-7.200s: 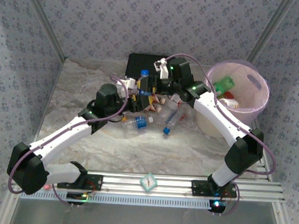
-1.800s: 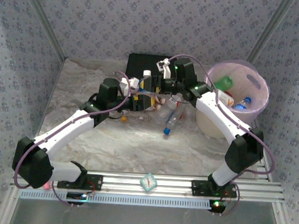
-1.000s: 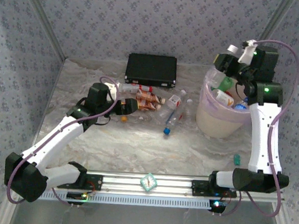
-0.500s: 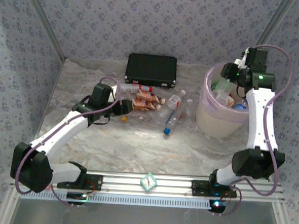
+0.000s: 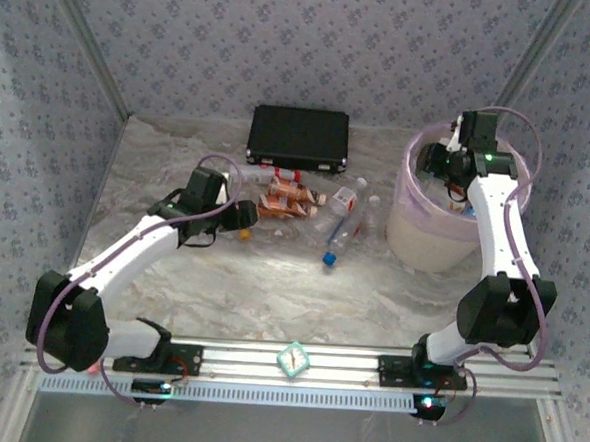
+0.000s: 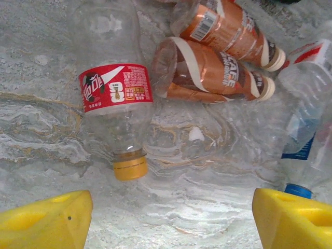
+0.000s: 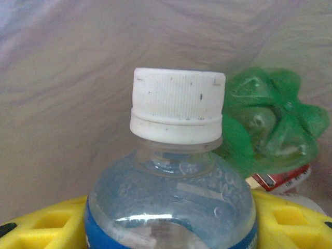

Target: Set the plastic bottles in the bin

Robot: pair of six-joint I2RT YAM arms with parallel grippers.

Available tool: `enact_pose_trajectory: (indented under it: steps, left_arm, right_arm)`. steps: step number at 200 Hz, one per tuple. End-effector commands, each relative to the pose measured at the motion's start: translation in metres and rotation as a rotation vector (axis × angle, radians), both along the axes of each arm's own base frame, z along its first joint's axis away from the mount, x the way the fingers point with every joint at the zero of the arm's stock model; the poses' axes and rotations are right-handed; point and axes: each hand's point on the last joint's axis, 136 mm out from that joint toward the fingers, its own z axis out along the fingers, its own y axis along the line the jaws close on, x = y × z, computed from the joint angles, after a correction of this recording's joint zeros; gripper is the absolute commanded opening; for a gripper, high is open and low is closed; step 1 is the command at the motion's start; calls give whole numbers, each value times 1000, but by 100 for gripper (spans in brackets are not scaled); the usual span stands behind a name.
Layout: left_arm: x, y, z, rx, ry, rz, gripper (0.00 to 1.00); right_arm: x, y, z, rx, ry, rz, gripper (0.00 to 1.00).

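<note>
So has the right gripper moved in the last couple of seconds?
Yes: the right gripper swung right, from beside the black case to the bin, now dipping inside its rim with a bottle.

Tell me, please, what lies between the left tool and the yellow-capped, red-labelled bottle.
Only bare marbled table, in the left wrist view; the open left tool hangs just short of the yellow-capped bottle.
</note>
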Motion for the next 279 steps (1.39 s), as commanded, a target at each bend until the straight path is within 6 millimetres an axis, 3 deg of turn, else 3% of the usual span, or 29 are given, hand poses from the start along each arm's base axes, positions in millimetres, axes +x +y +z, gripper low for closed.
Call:
enact_pose_trajectory:
  steps: [1, 28, 69, 90, 115, 133, 144, 172, 199, 241, 279]
  left_arm:
    - [5, 2, -2, 32, 7, 0, 83]
    - [7, 2, -6, 40, 17, 1, 86]
    - [12, 1, -8, 58, 23, -2, 91]
    - [13, 3, -9, 72, 25, -2, 91]
    - [14, 3, -9, 80, 20, -6, 92]
    - [14, 3, -11, 85, 25, -10, 92]
    - [14, 3, -12, 85, 25, -11, 92]
    - [16, 2, -13, 88, 23, -14, 93]
    - [16, 3, -14, 92, 21, -11, 94]
    - [23, 9, -25, 131, 32, 16, 94]
    - [33, 4, -42, 103, 81, 87, 96]
  right_arm:
    - [-29, -18, -82, -29, 268, -44, 5]
    - [-32, -19, -73, -22, 244, -43, 32]
    - [-43, -26, -14, -31, 151, -66, 55]
    - [-57, -35, 18, -64, 100, -96, 61]
    - [-74, -50, 40, -99, 70, -142, 63]
    - [-83, -57, 48, -101, 56, -168, 64]
    - [-85, -59, 52, -93, 43, -177, 71]
    - [-82, -59, 55, -94, 46, -167, 81]
    - [-80, -57, 67, -90, 16, -158, 83]
    - [-84, -35, 95, -63, -49, -84, 83]
    - [-94, 33, 135, 190, -202, 163, 84]
